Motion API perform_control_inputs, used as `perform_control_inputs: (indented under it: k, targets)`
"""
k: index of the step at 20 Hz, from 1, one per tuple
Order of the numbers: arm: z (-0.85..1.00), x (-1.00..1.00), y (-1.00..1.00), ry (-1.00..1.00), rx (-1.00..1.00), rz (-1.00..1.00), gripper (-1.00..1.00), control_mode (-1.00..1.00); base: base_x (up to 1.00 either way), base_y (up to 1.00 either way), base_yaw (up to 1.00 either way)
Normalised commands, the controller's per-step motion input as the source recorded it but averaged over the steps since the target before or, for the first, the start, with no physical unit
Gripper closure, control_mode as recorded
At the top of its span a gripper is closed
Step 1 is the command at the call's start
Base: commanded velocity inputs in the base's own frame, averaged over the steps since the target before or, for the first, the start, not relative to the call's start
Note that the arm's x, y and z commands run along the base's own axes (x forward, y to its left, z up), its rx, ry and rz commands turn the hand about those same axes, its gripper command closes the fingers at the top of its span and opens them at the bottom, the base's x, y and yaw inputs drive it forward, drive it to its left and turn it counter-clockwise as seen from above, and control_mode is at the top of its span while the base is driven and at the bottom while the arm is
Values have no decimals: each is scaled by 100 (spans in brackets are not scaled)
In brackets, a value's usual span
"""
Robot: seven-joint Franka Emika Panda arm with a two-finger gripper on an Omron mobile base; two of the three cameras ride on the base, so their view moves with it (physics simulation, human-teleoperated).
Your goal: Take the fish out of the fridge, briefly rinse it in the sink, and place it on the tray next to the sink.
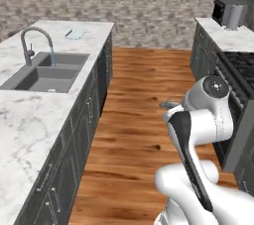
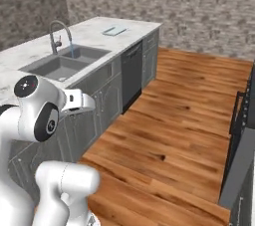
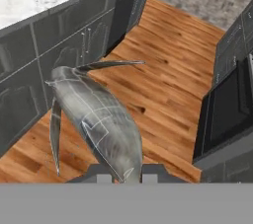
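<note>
The fish (image 3: 99,119) was seen in the hand view clamped between the nearly closed jaws of the gripper (image 3: 127,176), its body rising from the bottom centre of that frame. Its long axis ran from the fingertips toward the upper left, with the tail fins spread at the far end, one pointing right and one hanging down the left side. It was carried in the air above the wooden floor (image 2: 184,115), clear of the dark cabinet fronts (image 3: 59,45).

The sink (image 1: 47,75) was set in the marble counter (image 1: 30,120) at the upper left of the left base view, so it lay well apart from the held fish, ahead and to the left across the aisle. Water was seen running from the faucet (image 1: 34,38) into the far basin; both basins appeared otherwise empty. The tray (image 1: 75,33) lay on the counter beyond the sink, nothing resting on it. Judging from this, rinsing was the step not yet done, and a carry toward the running water was called for.
</note>
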Motion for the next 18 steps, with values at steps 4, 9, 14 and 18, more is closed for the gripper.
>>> perform_control_inputs:
  k: [4, 9, 14, 18]
  targets:
    - [0, 0, 0, 0, 0, 0, 100, 100, 100, -45, 0]
    - [0, 0, 0, 0, 0, 0, 100, 100, 100, -48, 0]
    - [0, 0, 0, 0, 0, 0, 100, 100, 100, -52, 13]
    - [0, 0, 0, 0, 0, 0, 100, 100, 100, -42, 35]
